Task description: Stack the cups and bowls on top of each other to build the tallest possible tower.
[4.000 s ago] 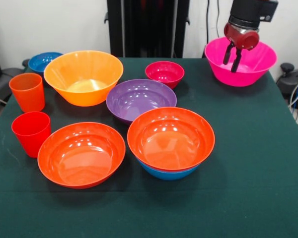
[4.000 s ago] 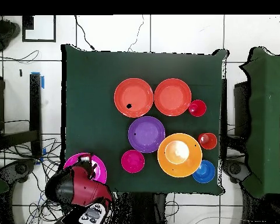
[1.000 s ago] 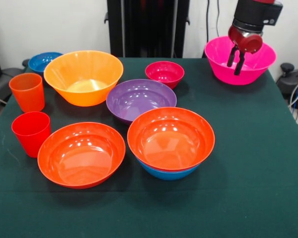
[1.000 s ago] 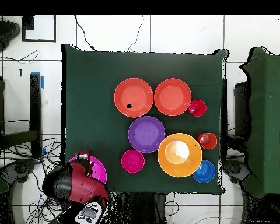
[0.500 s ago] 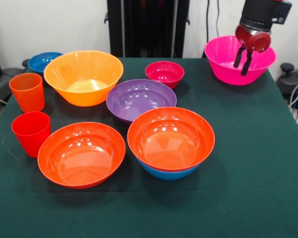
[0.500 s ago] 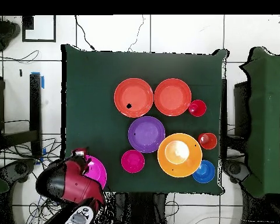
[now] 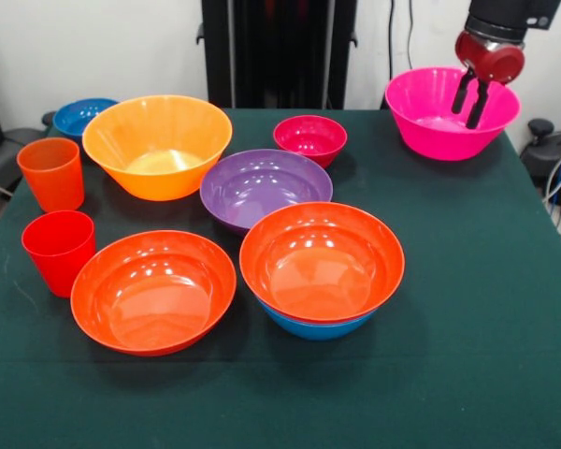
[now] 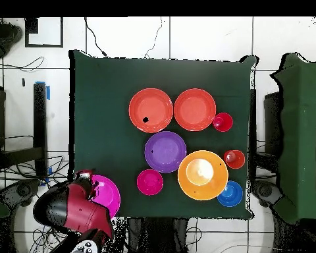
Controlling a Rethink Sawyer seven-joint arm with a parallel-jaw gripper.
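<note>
A: Any brand or writing to read on these things?

B: None that I can make out. The green table (image 7: 467, 281) carries everything.

A: Where is the gripper?

B: The gripper (image 7: 472, 98) hangs over the large pink bowl (image 7: 439, 122), its two dark fingers (image 7: 462, 94) a narrow gap apart, tips down inside the rim and holding nothing. From overhead the arm covers part of that bowl (image 8: 108, 194).

A: And the other large bowls?

B: The yellow-orange bowl (image 7: 157, 145) stands well apart from the fingers, across the table, and is empty. One wide red-orange bowl (image 7: 153, 290) sits alone. The other red-orange bowl (image 7: 322, 262) is nested in the medium blue bowl (image 7: 318, 329); that pair is the tower, toward the camera from the fingers.

A: Smaller pieces?

B: The purple bowl (image 7: 266, 187) is empty, with the small magenta bowl (image 7: 309, 138) just behind it. The small blue bowl (image 7: 79, 116), orange cup (image 7: 51, 173) and red cup (image 7: 58, 251) lie farthest from the fingers.
</note>
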